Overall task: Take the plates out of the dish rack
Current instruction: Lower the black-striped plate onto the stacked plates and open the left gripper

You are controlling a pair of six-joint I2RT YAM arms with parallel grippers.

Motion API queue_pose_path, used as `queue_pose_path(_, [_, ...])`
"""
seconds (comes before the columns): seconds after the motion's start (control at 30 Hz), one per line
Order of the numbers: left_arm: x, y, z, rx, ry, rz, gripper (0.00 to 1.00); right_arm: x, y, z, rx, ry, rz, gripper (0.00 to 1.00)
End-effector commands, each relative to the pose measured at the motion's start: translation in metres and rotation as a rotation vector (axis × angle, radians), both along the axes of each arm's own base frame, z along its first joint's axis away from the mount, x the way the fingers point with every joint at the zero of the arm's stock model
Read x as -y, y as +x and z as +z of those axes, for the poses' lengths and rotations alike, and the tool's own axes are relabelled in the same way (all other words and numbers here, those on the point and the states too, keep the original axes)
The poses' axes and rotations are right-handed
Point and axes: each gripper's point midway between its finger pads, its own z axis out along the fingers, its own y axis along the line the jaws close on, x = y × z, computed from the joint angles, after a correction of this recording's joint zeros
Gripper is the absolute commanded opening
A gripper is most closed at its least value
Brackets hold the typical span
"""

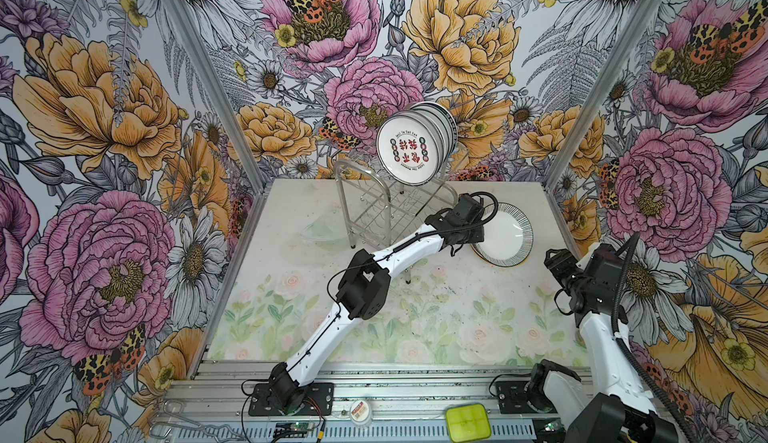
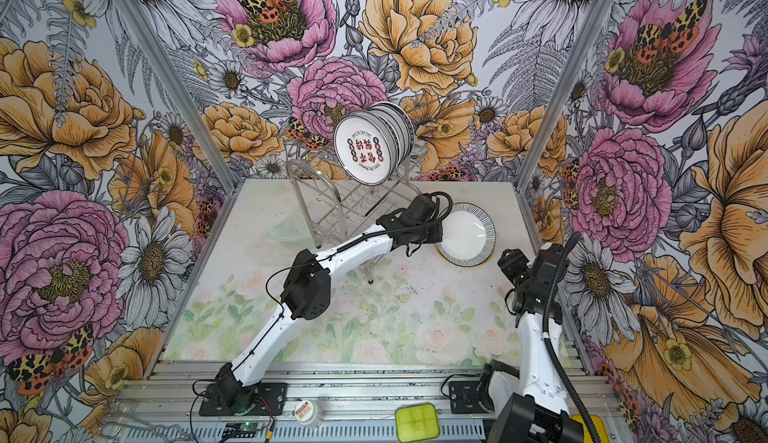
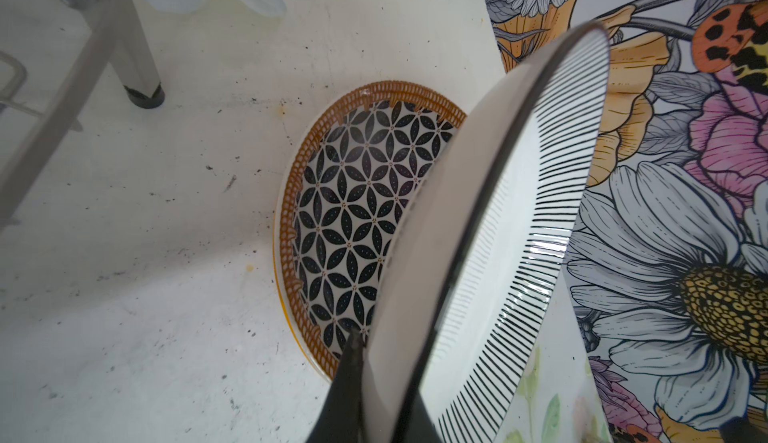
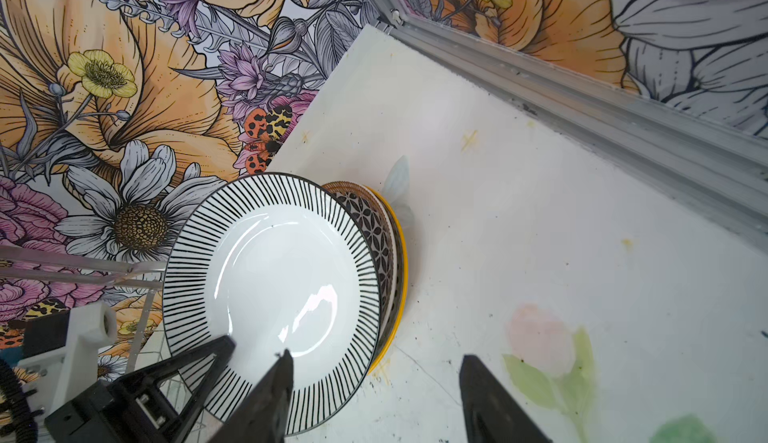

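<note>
In both top views the dish rack (image 1: 374,208) (image 2: 328,212) stands at the back of the table. Several plates (image 1: 409,150) (image 2: 365,150) stand upright in its upper tier, the front one with red characters. My left gripper (image 3: 386,362) (image 1: 469,233) is shut on the edge of a white plate with a black striped rim (image 3: 519,233) (image 1: 503,233) (image 4: 282,279). That plate is tilted over a black-lattice plate (image 3: 353,220) (image 4: 374,220), which lies on a yellow-rimmed plate (image 4: 401,254) right of the rack. My right gripper (image 4: 376,355) (image 1: 555,260) is open beside this stack, holding nothing.
A faded green print shows on the table left of the rack. A rack leg (image 3: 141,88) stands near the stack. The right wall frame (image 4: 582,100) runs along the right side of the table. A green box (image 1: 467,420) and a small jar (image 1: 360,412) sit on the front rail.
</note>
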Motion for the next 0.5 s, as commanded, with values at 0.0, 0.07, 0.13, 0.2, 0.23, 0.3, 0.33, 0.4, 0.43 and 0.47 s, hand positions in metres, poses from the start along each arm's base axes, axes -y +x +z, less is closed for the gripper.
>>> queue_pose_path(0.0, [0.013, 0.018, 0.054, 0.082, -0.158, 0.025, 0.00, 0.001, 0.006, 0.013, 0.031, -0.024, 0.027, 0.65])
queue_pose_path(0.07, [0.013, 0.019, 0.050, 0.072, -0.156, 0.033, 0.00, 0.000, 0.006, 0.014, 0.034, -0.022, 0.033, 0.65])
queue_pose_path(0.13, [0.013, 0.019, 0.045, 0.062, -0.151, 0.040, 0.00, -0.002, 0.006, 0.014, 0.036, -0.019, 0.040, 0.65])
queue_pose_path(0.2, [0.013, 0.019, 0.041, 0.051, -0.149, 0.048, 0.00, -0.003, 0.006, 0.013, 0.035, -0.016, 0.045, 0.65])
queue_pose_path(0.23, [0.013, 0.019, 0.039, 0.046, -0.148, 0.050, 0.00, -0.003, 0.006, 0.013, 0.036, -0.015, 0.048, 0.65])
queue_pose_path(0.3, [0.013, 0.019, 0.037, 0.039, -0.148, 0.053, 0.00, -0.004, 0.005, 0.012, 0.036, -0.012, 0.051, 0.65])
queue_pose_path(0.33, [0.013, 0.018, 0.036, 0.032, -0.151, 0.057, 0.00, -0.004, 0.005, 0.011, 0.034, -0.011, 0.052, 0.65])
queue_pose_path(0.4, [0.013, 0.017, 0.034, 0.020, -0.155, 0.061, 0.00, -0.006, 0.005, 0.011, 0.035, -0.010, 0.058, 0.65])
queue_pose_path(0.43, [0.013, 0.017, 0.031, 0.013, -0.154, 0.065, 0.01, -0.006, 0.005, 0.011, 0.036, -0.008, 0.059, 0.65])
queue_pose_path(0.47, [0.013, 0.017, 0.030, 0.006, -0.155, 0.071, 0.02, -0.006, 0.005, 0.011, 0.036, -0.006, 0.062, 0.65])
